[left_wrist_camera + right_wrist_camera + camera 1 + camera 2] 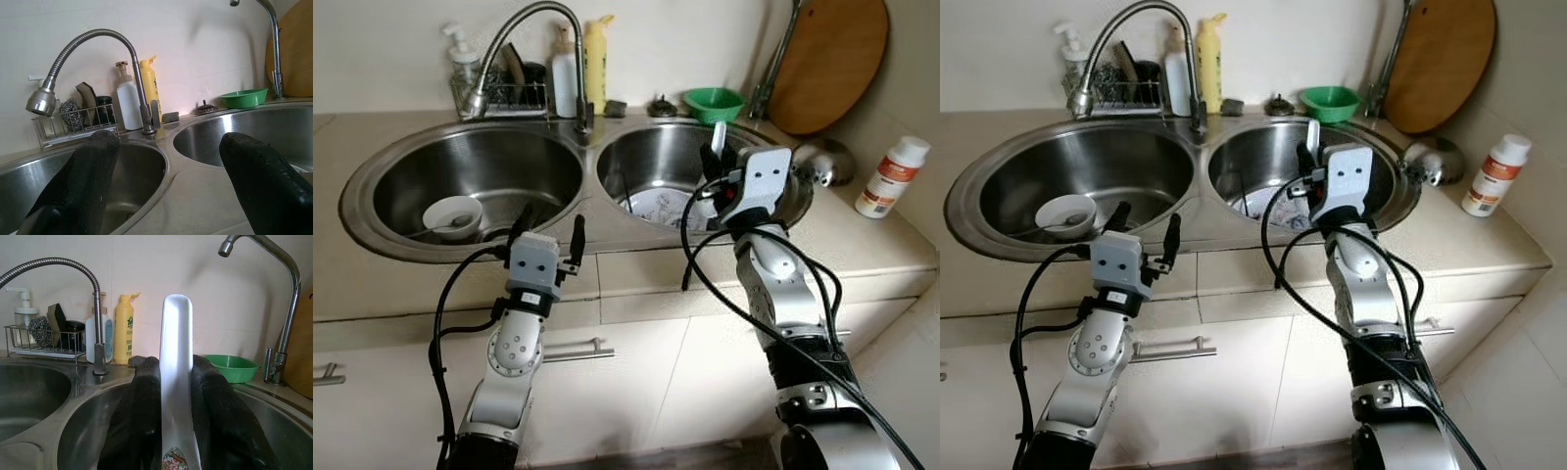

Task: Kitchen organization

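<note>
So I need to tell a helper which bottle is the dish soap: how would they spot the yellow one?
Start at the double sink and find the gooseneck tap rising between the two basins. The yellow bottle stands against the wall just behind its base, beside a white pump bottle. It is the only yellow thing on the counter, tall with a pointed cap.

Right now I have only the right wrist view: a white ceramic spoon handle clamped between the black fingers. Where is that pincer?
Observer: The right pincer, shut on the white ceramic spoon, hangs over the right steel basin, above a patterned white plate.
Operator: And the other pincer?
Observer: The left pincer is open, at the beige counter's front edge before the left steel basin.
Operator: Anything in that basin?
Observer: A small white bowl.
</note>
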`<state>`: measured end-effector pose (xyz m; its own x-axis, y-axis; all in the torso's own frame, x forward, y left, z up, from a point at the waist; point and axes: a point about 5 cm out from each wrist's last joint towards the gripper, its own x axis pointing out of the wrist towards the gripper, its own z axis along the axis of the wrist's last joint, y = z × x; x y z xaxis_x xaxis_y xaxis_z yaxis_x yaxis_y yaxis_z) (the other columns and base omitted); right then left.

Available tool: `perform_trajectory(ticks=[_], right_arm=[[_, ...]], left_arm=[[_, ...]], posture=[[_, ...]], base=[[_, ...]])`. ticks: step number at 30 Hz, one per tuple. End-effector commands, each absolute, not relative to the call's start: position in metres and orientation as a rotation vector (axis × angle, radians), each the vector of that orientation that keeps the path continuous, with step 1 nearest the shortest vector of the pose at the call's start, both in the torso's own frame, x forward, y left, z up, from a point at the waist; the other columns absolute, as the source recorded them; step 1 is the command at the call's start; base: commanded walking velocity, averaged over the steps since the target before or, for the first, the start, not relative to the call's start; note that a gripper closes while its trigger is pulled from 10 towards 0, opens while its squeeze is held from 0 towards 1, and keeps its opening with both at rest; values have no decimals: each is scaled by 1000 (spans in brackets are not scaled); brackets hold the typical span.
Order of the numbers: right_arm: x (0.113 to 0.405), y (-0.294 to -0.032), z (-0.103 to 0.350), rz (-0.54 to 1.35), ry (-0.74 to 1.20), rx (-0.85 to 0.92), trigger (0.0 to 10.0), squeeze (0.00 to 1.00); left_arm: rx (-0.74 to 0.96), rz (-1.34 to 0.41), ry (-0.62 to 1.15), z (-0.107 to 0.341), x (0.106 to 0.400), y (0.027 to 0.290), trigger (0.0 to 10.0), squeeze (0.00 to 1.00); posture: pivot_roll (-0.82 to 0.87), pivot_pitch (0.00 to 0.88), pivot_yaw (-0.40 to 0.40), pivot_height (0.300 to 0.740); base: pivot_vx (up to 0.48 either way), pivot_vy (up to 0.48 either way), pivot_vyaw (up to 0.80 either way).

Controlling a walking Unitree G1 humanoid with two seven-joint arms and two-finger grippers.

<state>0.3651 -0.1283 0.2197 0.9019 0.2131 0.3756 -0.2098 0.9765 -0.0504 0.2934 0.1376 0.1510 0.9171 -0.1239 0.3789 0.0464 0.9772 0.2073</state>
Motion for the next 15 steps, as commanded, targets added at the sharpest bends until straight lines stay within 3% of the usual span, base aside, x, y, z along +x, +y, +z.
perform_trajectory(ticks=[1,7,15], right_arm=[[367,-124,231,231,-430,-15,0,0],[367,-118,227,243,-422,-16,0,0],[370,-125,229,203,-433,11,0,0]], left_arm=[[199,-82,-428,156,293,139,10000,0],[197,-82,-429,157,293,138,10000,0],[198,-88,-435,158,294,137,10000,0]], posture=[[104,0,-41,740],[105,0,-39,740],[104,0,-37,740]], base=[[255,0,0],[275,0,775],[324,0,0]])
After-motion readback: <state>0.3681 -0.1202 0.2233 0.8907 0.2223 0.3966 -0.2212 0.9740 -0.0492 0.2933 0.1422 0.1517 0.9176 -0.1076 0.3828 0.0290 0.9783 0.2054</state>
